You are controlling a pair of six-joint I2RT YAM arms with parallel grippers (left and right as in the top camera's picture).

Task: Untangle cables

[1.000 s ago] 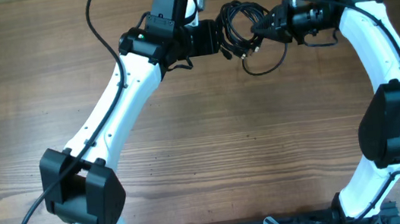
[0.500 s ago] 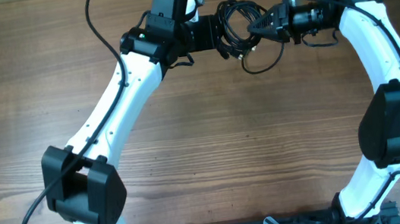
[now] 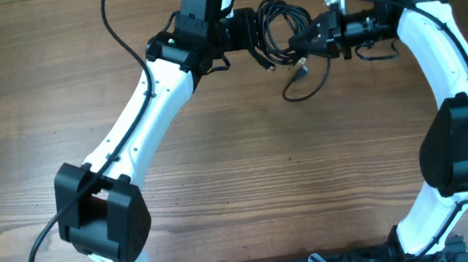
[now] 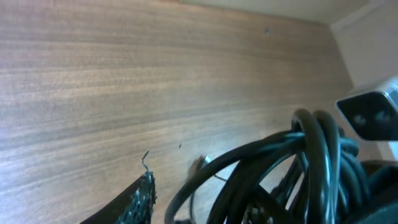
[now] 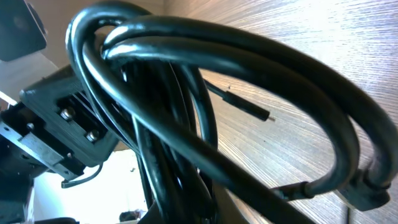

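Two arms meet at a knotted bundle of thin black cables. Right gripper is clamped on the bundle; left gripper is partly open.

Wooden table, cables between left arm and right arm

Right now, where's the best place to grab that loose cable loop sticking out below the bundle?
Probably the bottom of the loose loop, coming from above on the near side: it arcs out alone below the cable bundle, with bare table around it.
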